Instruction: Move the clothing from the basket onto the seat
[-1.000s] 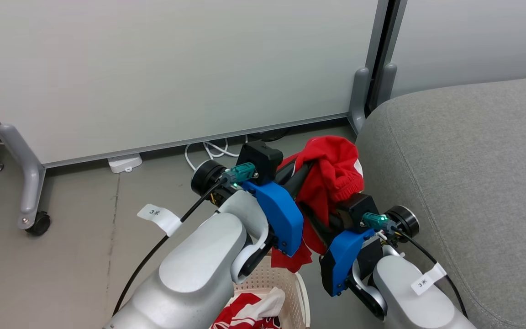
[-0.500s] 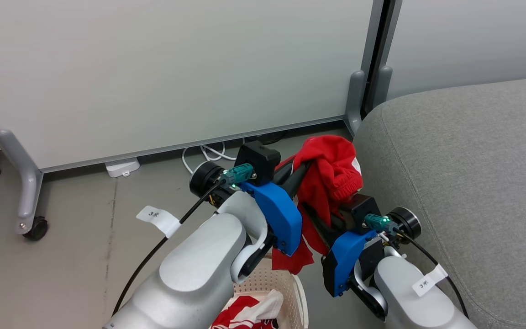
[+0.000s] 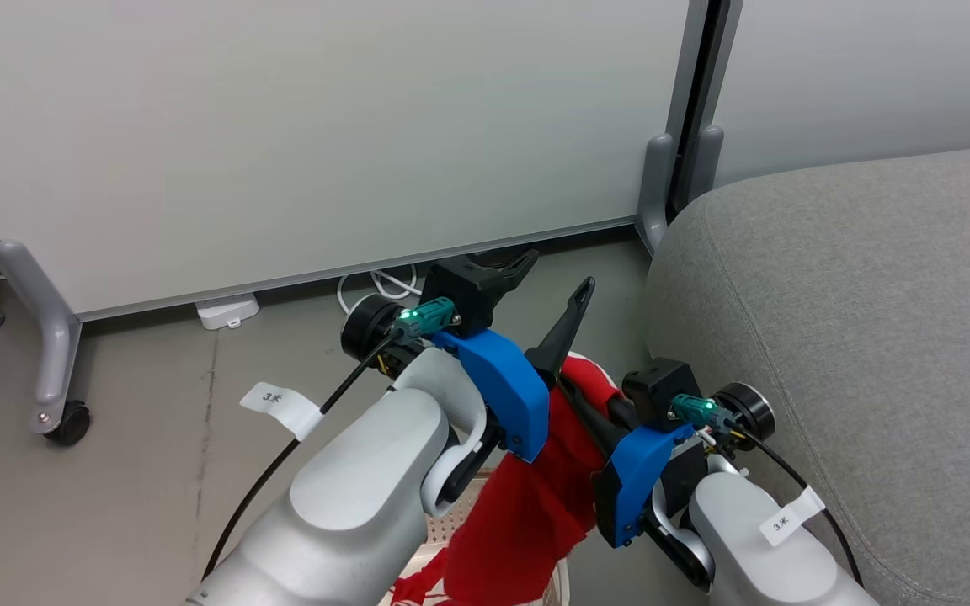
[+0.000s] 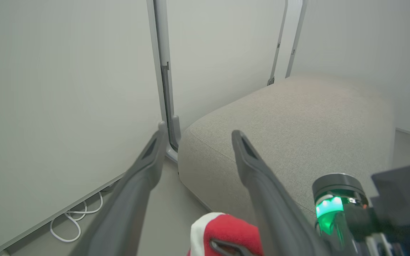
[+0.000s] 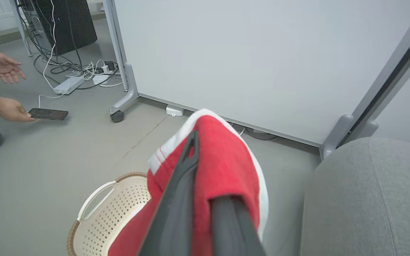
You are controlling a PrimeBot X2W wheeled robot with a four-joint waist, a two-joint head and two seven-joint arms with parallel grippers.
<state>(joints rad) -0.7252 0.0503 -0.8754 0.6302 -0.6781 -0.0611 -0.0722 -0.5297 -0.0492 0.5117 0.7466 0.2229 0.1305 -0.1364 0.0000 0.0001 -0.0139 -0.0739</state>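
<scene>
Grey floor (image 3: 114,471) takes the 9 o'clock side of the head view, and white partition panels (image 3: 283,126) on grey wheeled feet stand across 12 o'clock, with white cables (image 3: 384,282) lying under their lower edge. At 3 o'clock is the seat (image 3: 855,320), a broad light grey cushion with a rounded corner. In the right wrist view the basket (image 5: 98,209) stands on the floor at 7 o'clock, and at 9 o'clock a person's hand (image 5: 11,109) holds a dark phone (image 5: 48,113) low over the floor. The clothing (image 3: 527,505), a red garment with white edging, hangs between the two arms, above the basket and beside the seat, not on it. Its top is draped over the right finger of the right gripper (image 5: 199,153) and its lower part falls toward 6 o'clock, down to the basket. The right gripper is clenched on this garment, with cloth folded over its right finger only. The left gripper (image 3: 556,271), at 12 o'clock from the garment, has its fingers spread wide and grasps nothing; the red cloth lies low between them, apart from their tips.
</scene>
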